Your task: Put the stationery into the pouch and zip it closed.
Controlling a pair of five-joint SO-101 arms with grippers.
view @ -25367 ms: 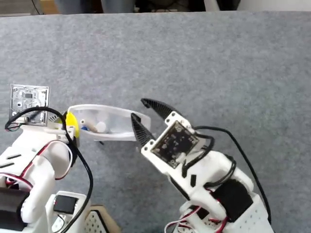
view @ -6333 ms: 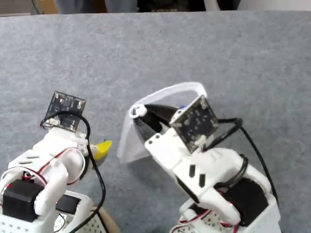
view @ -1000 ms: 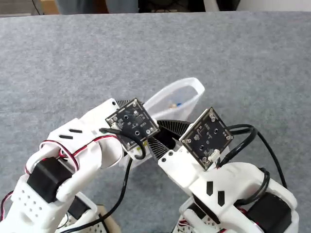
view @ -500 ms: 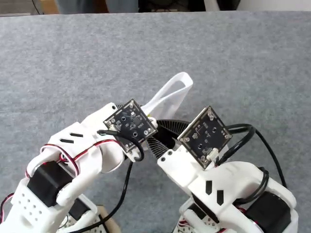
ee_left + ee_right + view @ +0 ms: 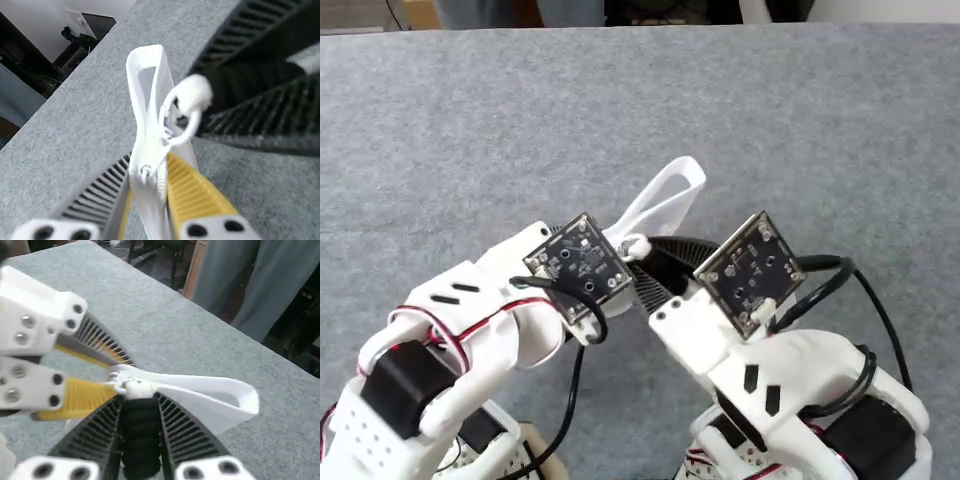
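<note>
Now the white pouch (image 5: pixel 663 197) sits thin and on its edge, between the two arms by the middle of the grey table (image 5: pixel 800 120). The left gripper (image 5: pixel 149 161) squeezes one end of it. The right gripper (image 5: pixel 139 393) pinches the thick black part of the zip pull (image 5: pixel 194 94).
</note>
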